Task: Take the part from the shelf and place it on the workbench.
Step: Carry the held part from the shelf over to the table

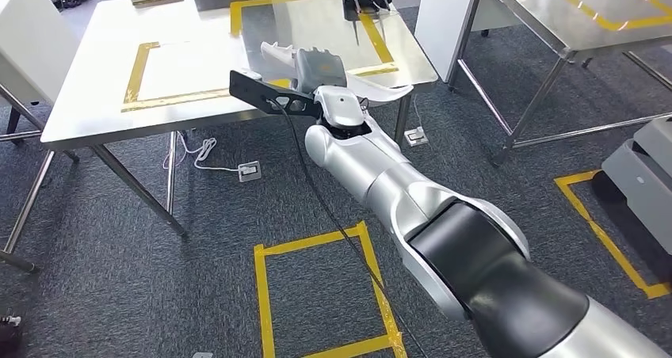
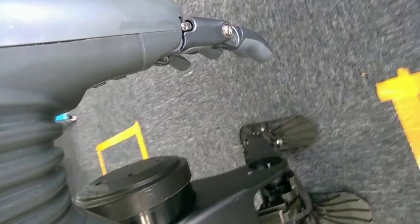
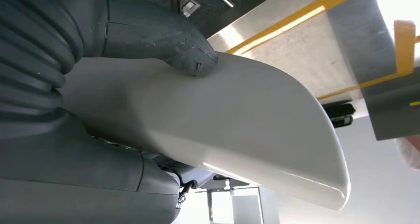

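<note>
While the workbench (image 1: 103, 112) with its yellow tape lines spreads ahead of you, your right arm reaches out over its near edge, and the right hand (image 1: 318, 70) grips the white part (image 3: 237, 125) there, above the tabletop. In the right wrist view the thumb (image 3: 190, 55) presses on the part's broad curved face while the darker fingers close beneath it. Your left hand (image 2: 218, 38) hangs over the grey carpet, fingers open and holding nothing.
</note>
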Tool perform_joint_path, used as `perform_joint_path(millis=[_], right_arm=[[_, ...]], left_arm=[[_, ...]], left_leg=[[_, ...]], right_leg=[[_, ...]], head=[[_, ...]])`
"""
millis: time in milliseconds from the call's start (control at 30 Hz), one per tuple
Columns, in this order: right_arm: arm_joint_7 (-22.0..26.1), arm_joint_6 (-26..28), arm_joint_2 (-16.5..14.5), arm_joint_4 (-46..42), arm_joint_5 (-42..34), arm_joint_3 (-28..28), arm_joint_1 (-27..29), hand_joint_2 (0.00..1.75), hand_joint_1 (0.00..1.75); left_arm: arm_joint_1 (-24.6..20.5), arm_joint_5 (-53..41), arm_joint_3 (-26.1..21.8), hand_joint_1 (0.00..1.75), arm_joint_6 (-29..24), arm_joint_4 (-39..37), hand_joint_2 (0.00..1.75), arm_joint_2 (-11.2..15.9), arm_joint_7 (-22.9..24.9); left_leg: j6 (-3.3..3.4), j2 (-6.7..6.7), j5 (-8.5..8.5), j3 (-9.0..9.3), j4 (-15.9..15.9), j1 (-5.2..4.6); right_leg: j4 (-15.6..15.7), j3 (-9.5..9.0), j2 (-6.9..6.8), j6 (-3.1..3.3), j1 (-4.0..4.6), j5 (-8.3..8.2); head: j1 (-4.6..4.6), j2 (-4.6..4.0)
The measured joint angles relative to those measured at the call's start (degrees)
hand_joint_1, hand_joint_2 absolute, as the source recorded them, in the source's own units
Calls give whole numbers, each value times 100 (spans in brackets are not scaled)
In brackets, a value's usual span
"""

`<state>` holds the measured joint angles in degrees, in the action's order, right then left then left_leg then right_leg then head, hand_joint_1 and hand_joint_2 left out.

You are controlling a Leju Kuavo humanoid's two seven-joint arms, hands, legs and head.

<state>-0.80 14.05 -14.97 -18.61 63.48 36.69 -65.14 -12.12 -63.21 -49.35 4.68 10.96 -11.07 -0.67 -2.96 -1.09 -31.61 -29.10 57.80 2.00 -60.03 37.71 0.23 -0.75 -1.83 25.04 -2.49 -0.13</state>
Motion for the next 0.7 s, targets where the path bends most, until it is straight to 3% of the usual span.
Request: perform_joint_path(millis=[67, 100, 167, 200, 233, 267, 300, 333, 367, 400, 433, 467, 533, 600, 633, 700], right_arm=[[10, 11, -11, -10, 33, -1, -15, 175, 157], [15, 16, -18, -14, 45, -1, -19, 175, 157], [23, 20, -13, -2, 69, -1, 19, 175, 157], [23, 21, -9, 9, 79, -2, 61, 175, 157], [22, 22, -5, 21, 91, -4, 104, 175, 157], [22, 24, -3, 29, 104, -8, 136, 175, 157], [24, 28, -3, 32, 118, -14, 150, 175, 157], [26, 32, 0, 34, 130, -20, 165, 175, 157], [34, 41, 3, 40, 137, -26, 172, 175, 157], [35, 44, 6, 47, 140, -29, 176, 175, 157], [36, 47, 6, 54, 140, -32, 180, 175, 157], [38, 50, -1, 51, 140, -34, 166, 175, 157], [43, 57, -16, 19, 141, -37, 128, 175, 157], [61, 62, 0, 16, 142, -38, 165, 175, 157], [65, 57, 21, 39, 141, -38, 239, 175, 157], [56, 42, 64, 95, 141, -38, 412, 175, 157]], left_arm=[[-4, 0, 0, 0, 1, 3, 175, 2, -3], [-7, 0, 0, 0, 1, 4, 175, 3, -5], [10, -1, 0, 0, 2, 1, 175, 3, -9], [33, -2, 0, 0, 2, -3, 175, 3, -10], [61, -2, 0, 0, 2, -7, 175, 3, -11], [88, -3, 0, 0, 2, -10, 175, 3, -13], [107, -3, 0, 0, 2, -11, 175, 3, -15], [130, -4, 0, 0, 2, -13, 175, 5, -16], [148, -5, 1, 0, 2, -18, 175, 9, -19], [159, -5, 1, 0, 2, -22, 175, 9, -22], [164, -7, 1, 0, 2, -26, 175, 10, -21], [155, -8, 1, 0, 2, -27, 175, 9, -21], [122, -13, 1, 0, 2, -18, 175, 9, -16], [121, -17, 2, 0, 2, -15, 175, 10, -17], [141, -19, 2, 0, 2, -20, 175, 9, -15], [196, -20, 1, 0, 2, -34, 175, 8, -7]], left_leg=[[-44, 41, -55, -33, 183, 10], [-51, 63, -111, -197, 469, 7], [-47, 85, -226, -781, 1293, -13], [-34, 85, -189, -1096, 1613, -24], [-10, 85, -18, -1336, 1737, -36], [25, 85, 300, -1472, 1617, -50], [71, 85, 751, -1504, 1263, -70], [123, 86, 1185, -1472, 837, -98], [175, 90, 1490, -1401, 501, -136], [230, 100, 1630, -1313, 258, -165], [274, 110, 1576, -1229, 159, -191], [312, 120, 1417, -1126, 103, -203], [364, 123, 1107, -897, -103, -180], [408, 99, 900, -593, -304, -147], [427, 77, 832, -414, -390, -140], [442, 19, 695, -44, -536, -137]], right_leg=[[21, -128, 5, 100, -10, 108], [54, -227, 5, 134, -13, 167], [145, -465, 1, 170, 6, 304], [200, -610, 2, 180, 18, 382], [254, -768, 5, 186, 29, 467], [307, -937, 11, 186, 37, 557], [363, -1119, 16, 178, 41, 654], [433, -1292, 19, 161, 40, 750], [512, -1448, 27, 129, 51, 832], [596, -1579, 32, 90, 59, 893], [682, -1683, 34, 50, 63, 931], [710, -1745, 36, 8, 74, 926], [383, -1617, 25, -55, 76, 749], [-442, -1146, 9, -96, 84, 538], [-828, -891, 2, -106, 85, 580], [-1183, -466, 1, -111, 88, 1037]], head=[[19, 0], [30, 0], [42, 0], [41, 0], [40, 0], [41, 0], [40, 0], [38, 0], [40, -1], [42, -1], [48, -1], [56, -1], [56, -1], [31, -1], [15, -1], [7, 0]])
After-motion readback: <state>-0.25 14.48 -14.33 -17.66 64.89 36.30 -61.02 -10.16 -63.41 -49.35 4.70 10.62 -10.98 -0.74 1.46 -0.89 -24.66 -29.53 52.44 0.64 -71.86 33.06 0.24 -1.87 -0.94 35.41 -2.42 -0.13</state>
